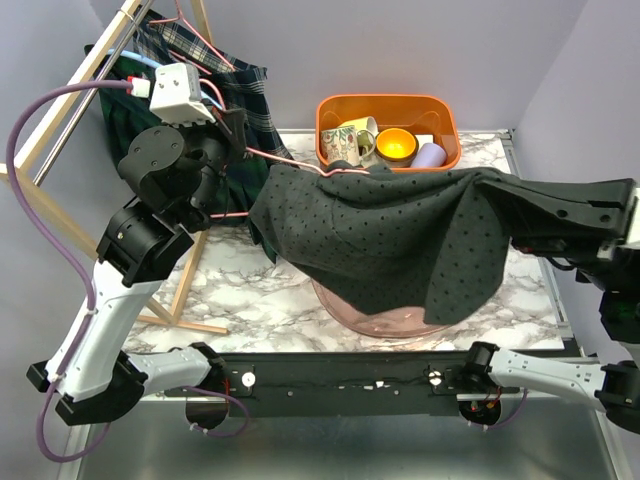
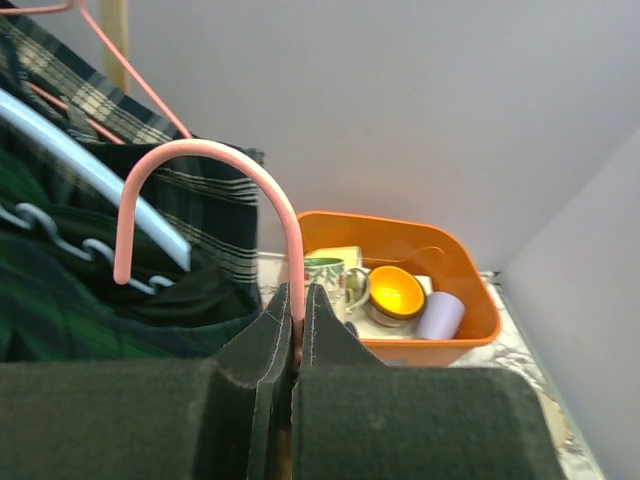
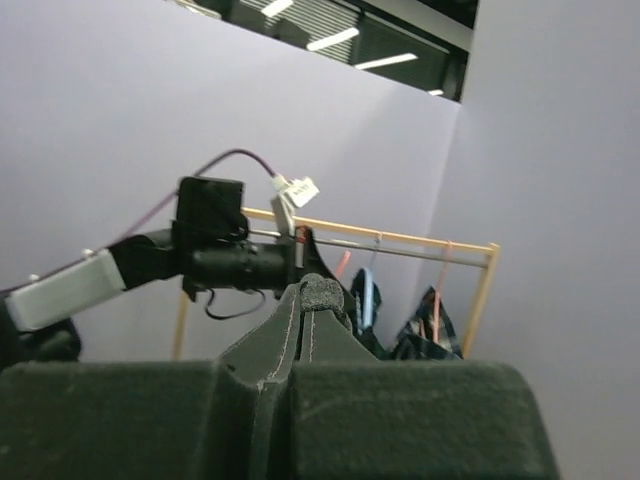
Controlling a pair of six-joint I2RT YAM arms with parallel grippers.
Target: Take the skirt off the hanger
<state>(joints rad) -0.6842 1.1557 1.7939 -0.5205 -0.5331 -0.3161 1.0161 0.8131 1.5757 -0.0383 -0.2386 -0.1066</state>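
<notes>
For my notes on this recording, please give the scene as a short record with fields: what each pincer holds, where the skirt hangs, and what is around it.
left pincer: shut on the stem of the pink wire hanger
right pincer: shut on the dark grey dotted fabric skirt
skirt: stretched in the air between hanger and right pincer
under skirt: pink translucent round basin on the marble-patterned table
behind skirt: orange plastic bin holding cups
far left: wooden rack with green plaid skirts

Marble-patterned table (image 1: 250, 300), orange bin (image 1: 385, 98) at the back, pink basin (image 1: 370, 323) near the front
</notes>
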